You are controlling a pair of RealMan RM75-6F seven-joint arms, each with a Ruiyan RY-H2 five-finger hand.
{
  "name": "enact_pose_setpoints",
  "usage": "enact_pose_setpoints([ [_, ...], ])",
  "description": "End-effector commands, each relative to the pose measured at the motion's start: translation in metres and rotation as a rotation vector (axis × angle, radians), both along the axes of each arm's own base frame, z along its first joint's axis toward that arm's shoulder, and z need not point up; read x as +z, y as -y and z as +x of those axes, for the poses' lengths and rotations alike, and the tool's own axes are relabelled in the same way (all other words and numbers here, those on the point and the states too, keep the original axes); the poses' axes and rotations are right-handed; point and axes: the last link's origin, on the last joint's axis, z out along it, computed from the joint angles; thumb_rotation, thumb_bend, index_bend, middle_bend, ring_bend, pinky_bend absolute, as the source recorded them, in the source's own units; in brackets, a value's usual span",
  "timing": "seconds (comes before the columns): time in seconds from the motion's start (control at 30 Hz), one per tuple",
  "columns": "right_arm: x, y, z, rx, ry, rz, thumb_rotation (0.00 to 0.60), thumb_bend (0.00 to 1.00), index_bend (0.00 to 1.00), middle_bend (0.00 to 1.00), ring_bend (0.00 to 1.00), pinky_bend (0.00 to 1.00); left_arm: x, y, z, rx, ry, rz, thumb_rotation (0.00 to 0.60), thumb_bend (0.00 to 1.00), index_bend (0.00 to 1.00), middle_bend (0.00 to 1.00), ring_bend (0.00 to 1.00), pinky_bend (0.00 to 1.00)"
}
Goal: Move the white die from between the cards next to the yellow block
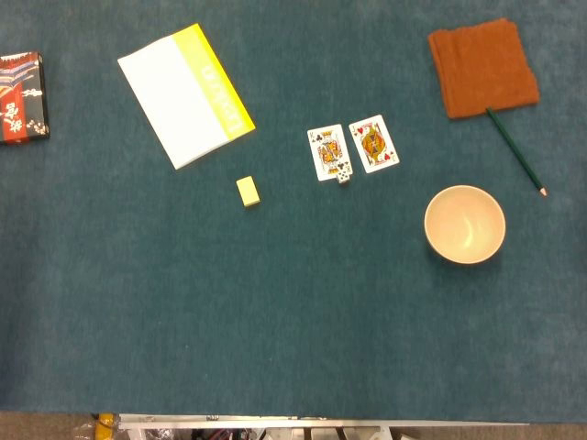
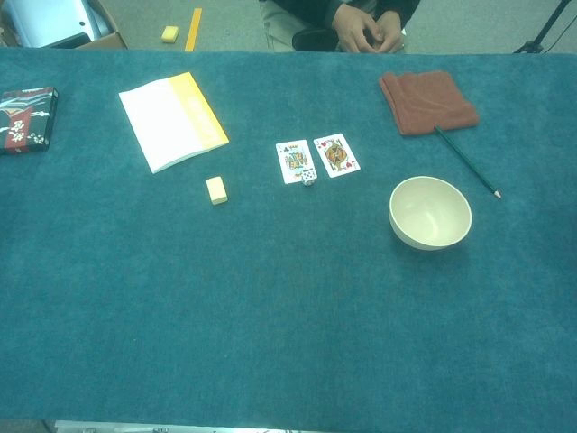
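A small white die (image 1: 344, 172) (image 2: 309, 176) lies on the near right corner of the left one of two playing cards. The right card (image 1: 373, 143) (image 2: 335, 154) sits beside it with a narrow gap. The yellow block (image 1: 247, 191) (image 2: 216, 189) rests well to the left of the cards, just below the booklet. Neither of my hands shows in the head view or the chest view.
A white and yellow booklet (image 1: 185, 94) (image 2: 173, 121) lies at the back left, a dark box (image 1: 20, 96) (image 2: 26, 119) at the far left edge. A cream bowl (image 1: 464, 224) (image 2: 430, 212), a green pencil (image 1: 515, 150) (image 2: 465, 161) and a folded rust cloth (image 1: 482, 67) (image 2: 426, 101) occupy the right. A person's hands (image 2: 368, 27) rest beyond the far edge.
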Motion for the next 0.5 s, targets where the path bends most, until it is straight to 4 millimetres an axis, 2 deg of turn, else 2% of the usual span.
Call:
enact_pose_setpoints([
  [0.03,0.0,-0.001,0.001,0.001,-0.002,0.002,0.6,0.31,0.21,0.27,0.1,0.1,0.0,0.001,-0.001,0.001,0.002,0.001,0.6,0.41,0.18,0.27,0.17,0.17],
  [0.27,-0.001,0.002,0.008,0.028,0.011,0.007,0.6,0.31,0.21,0.27,0.1,0.1,0.003,0.002,-0.001,0.004,0.005,0.005,0.6,0.41,0.18,0.27,0.17,0.17],
  [0.37,-0.002,0.009,0.014,0.049,0.013,0.01,0.6,0.31,0.21,0.27,0.1,0.1,0.005,0.002,-0.001,0.003,0.005,0.009,0.6,0.41,0.18,0.27,0.17,0.17],
  [0.5,-0.014,0.022,0.029,0.08,0.01,0.06,0.6,0.31,0.22,0.27,0.1,0.1,0.005,0.003,-0.001,0.001,0.004,0.003,0.6,0.41,0.18,0.27,0.17,0.17],
])
